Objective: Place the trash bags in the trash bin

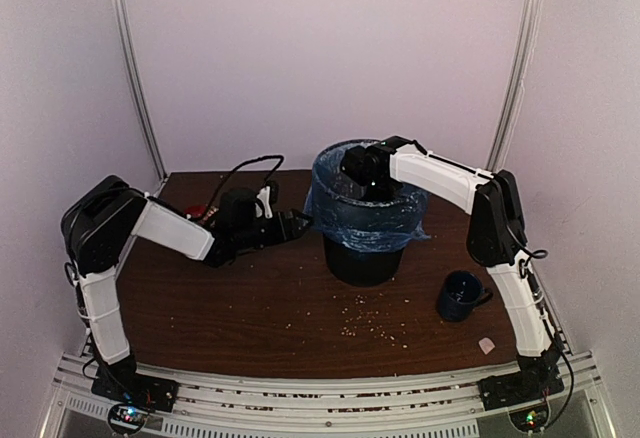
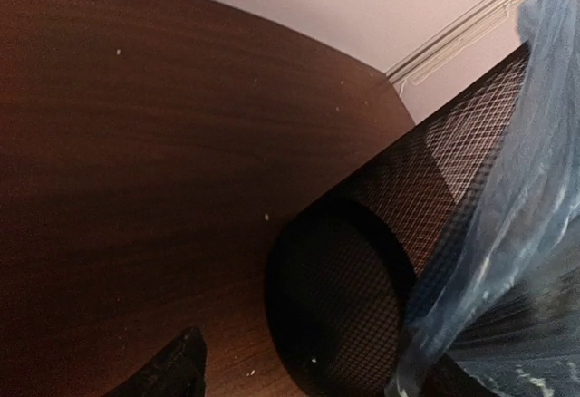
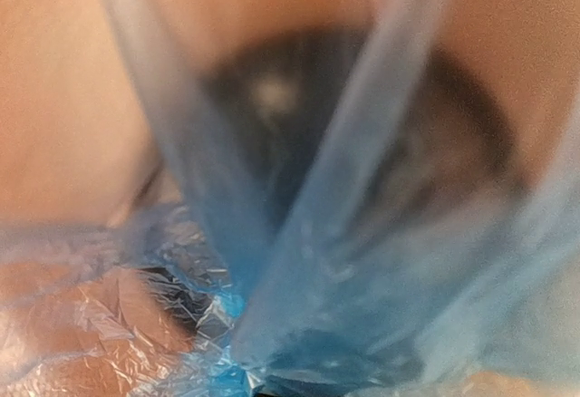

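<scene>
Only in the right wrist view is the trash bag (image 3: 299, 324) seen gathered and pinched at the closed claw's tips. From above, the right claw (image 1: 372, 190) is shown inside the trash bin (image 1: 362, 258), with film draped over its rim. The left claw (image 1: 298, 222) is held just beside the bin, and it is open, though how wide its spread is cannot be told. A mug (image 1: 460, 296) is set on the crumbed wooden table (image 1: 250, 298), well apart from both claws.

Trash bag (image 1: 366, 210) over the trash bin (image 1: 362, 263) on the table (image 1: 250, 303); mug (image 1: 460, 296) right of it; left hand (image 1: 302, 222) left of it
</scene>
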`<move>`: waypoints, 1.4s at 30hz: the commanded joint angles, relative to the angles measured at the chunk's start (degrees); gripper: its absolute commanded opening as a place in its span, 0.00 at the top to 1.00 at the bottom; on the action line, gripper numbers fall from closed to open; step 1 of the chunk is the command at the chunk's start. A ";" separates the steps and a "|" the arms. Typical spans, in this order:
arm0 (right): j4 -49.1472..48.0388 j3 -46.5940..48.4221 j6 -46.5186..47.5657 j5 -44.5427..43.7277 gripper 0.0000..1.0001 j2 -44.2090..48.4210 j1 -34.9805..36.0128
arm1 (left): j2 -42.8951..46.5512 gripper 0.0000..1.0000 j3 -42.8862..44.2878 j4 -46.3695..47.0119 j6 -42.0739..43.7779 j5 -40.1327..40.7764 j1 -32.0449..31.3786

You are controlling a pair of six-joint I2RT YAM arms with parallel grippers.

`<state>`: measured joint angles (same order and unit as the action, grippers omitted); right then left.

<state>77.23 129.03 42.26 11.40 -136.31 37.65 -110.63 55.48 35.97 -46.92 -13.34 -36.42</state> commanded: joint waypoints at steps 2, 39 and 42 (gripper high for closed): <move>0.46 -0.27 0.63 0.47 1.00 -1.18 0.67 | -5.10 0.27 1.76 1.91 -2.17 -3.31 -0.22; -0.94 -1.88 2.65 0.96 0.96 1.00 1.16 | 5.42 0.28 -7.21 2.83 2.49 2.75 -0.23; -2.02 -1.83 2.39 0.90 0.96 2.91 1.20 | 9.13 0.28 -6.34 -2.16 4.73 6.67 -0.13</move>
<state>76.82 125.73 45.25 13.13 -138.69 38.50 -106.59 48.01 37.32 -46.54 -12.16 -36.47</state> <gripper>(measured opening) 0.039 0.715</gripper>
